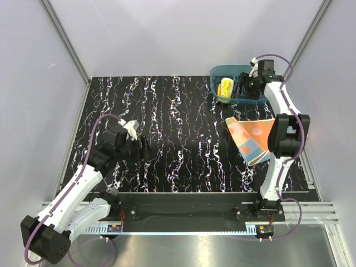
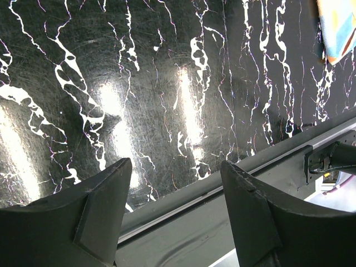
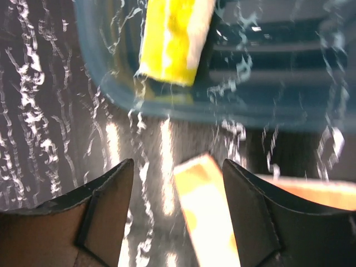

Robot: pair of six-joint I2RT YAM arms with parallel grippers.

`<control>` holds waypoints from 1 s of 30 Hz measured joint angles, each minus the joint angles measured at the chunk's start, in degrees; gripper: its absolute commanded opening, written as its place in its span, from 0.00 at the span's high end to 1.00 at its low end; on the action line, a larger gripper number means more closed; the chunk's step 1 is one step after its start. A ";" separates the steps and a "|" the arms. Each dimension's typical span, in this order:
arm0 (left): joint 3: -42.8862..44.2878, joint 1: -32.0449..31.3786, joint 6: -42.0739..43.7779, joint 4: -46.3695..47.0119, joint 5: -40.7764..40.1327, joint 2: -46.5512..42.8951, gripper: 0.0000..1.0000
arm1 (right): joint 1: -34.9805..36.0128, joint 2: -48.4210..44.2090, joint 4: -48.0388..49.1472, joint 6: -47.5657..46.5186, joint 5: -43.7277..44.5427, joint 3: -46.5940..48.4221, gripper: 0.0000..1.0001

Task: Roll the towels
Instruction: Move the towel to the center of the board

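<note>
The yellow towel [image 1: 225, 88] lies rolled up inside the teal tub [image 1: 219, 72] at the back right; it also shows in the right wrist view [image 3: 173, 41]. The orange polka-dot towel [image 1: 251, 137] lies spread flat in front of the tub, and a corner of it shows in the right wrist view [image 3: 208, 211] and in the left wrist view [image 2: 336, 28]. My right gripper [image 1: 243, 84] is open and empty over the tub's right part. My left gripper [image 1: 143, 149] is open and empty above the table at the left.
The black marbled table [image 1: 167, 128] has a dark rail along its near edge [image 2: 233, 172]. Grey walls enclose the table on three sides. The right arm's elbow [image 1: 286, 133] hangs over the right edge of the orange towel.
</note>
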 measured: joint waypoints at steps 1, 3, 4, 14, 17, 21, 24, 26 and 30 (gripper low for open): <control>0.00 0.00 0.02 -0.02 0.00 -0.02 0.30 | 0.02 -2.95 -0.11 0.61 0.76 -2.58 0.24; 0.00 0.00 0.17 0.00 0.02 -0.04 0.30 | 0.04 -8.76 -0.02 2.14 3.04 -6.75 0.24; 0.00 0.00 0.20 0.00 0.02 -0.07 0.30 | 0.07 -11.52 -0.13 3.06 4.66 -8.59 0.24; 0.00 0.00 0.37 0.00 0.00 -2.12 0.30 | -1.05 -33.62 -2.23 13.18 18.47 -38.05 0.23; 0.00 0.00 0.39 -0.02 0.02 -2.29 0.30 | -2.69 -33.97 -3.43 14.80 19.21 -44.96 0.23; 0.00 0.00 0.42 -0.02 0.07 -2.32 0.30 | -5.03 -33.64 -5.66 16.68 19.30 -48.83 0.19; 0.00 0.00 0.44 -0.04 0.07 -2.32 0.30 | -5.22 -32.35 -5.09 17.49 19.37 -48.81 0.16; 0.00 0.00 0.48 -0.04 0.07 -2.34 0.30 | -5.22 -30.16 -4.92 17.66 19.71 -48.72 0.16; 0.00 0.00 0.66 -0.07 0.04 -2.67 0.30 | -5.22 -24.70 -4.31 18.03 20.22 -48.72 0.20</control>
